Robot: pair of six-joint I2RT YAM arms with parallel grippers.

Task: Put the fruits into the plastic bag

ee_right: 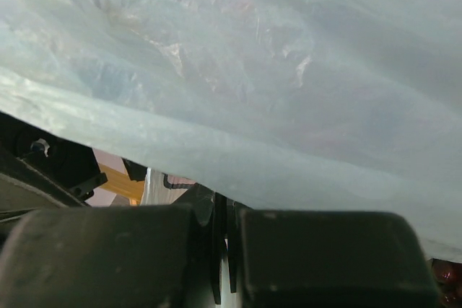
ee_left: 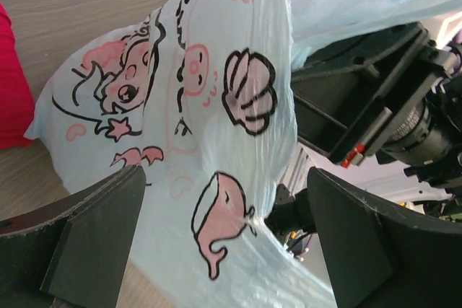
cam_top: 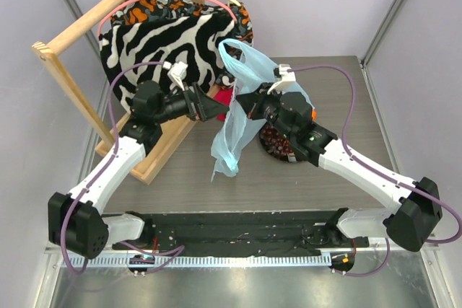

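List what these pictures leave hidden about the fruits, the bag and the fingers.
1. Fruits: in the top view, mostly covered by the right arm and the plastic bag; kinds unreadable.
2. Its mouth: open or closed, no view shows it; film fills the right wrist view.
3. Right fingers: shut, but their pinch point on the bag is hidden by folds in every view.

**Top view:** fixed high at 6 o'clock, looking down toward 12 across the whole table (cam_top: 364, 99). **Wrist views:** the left faces 3 o'clock and the right faces 10 o'clock. Both sit close against the plastic bag (ee_left: 216, 106), which all three views share.
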